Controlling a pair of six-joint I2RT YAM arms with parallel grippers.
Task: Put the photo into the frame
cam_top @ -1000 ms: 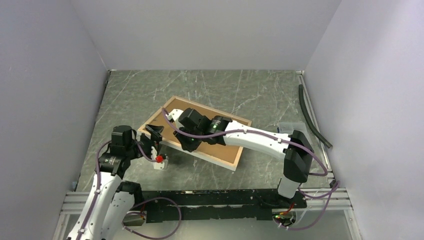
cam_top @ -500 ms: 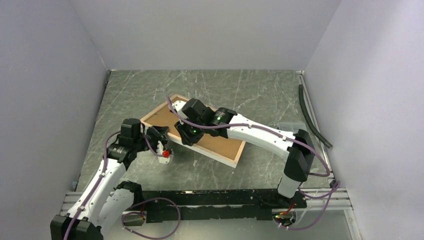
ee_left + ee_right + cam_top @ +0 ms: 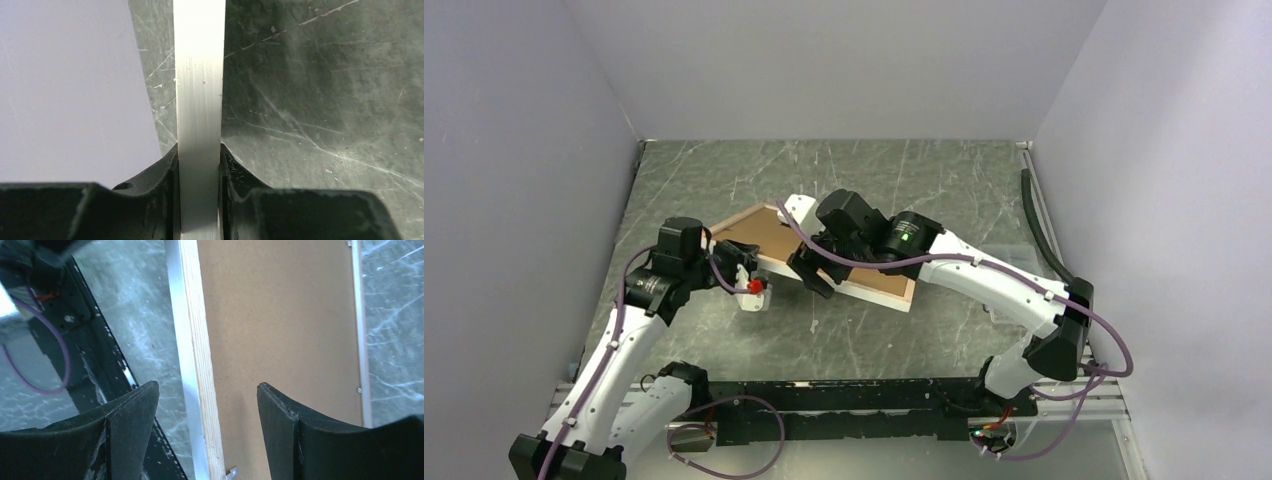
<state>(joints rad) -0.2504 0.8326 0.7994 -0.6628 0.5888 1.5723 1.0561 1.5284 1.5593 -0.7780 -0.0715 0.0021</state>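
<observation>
**Two robot arms at a picture frame held back-side up**

A dark, marbled grey table (image 3: 944, 190) sits between plain pale walls. Held up over its middle is the frame (image 3: 876, 291), a large thin rectangle turned at an angle, with its back facing up. Its left end is lifted well off the table. A white edge shows along the side nearest the arms.

Inside the frame sits a plain brown backing board (image 3: 759, 232), which fills the opening from rail to rail. What lies under the board is hidden.

The left gripper (image 3: 749, 272) is at the frame's left end. Its wrist camera shows the two dark fingers (image 3: 160, 200) closed tight on the white rail, one pressed to each side, with the rail running straight away between them.

The right gripper (image 3: 816, 272) hovers over the frame's near long side. Its fingers (image 3: 127, 425) stand wide apart and hold nothing. The pale wood rail and a strip of the board pass through the gap between them, touching neither finger. A small metal clip (image 3: 231, 472) pokes from the rail onto the board at the bottom of that view.
</observation>
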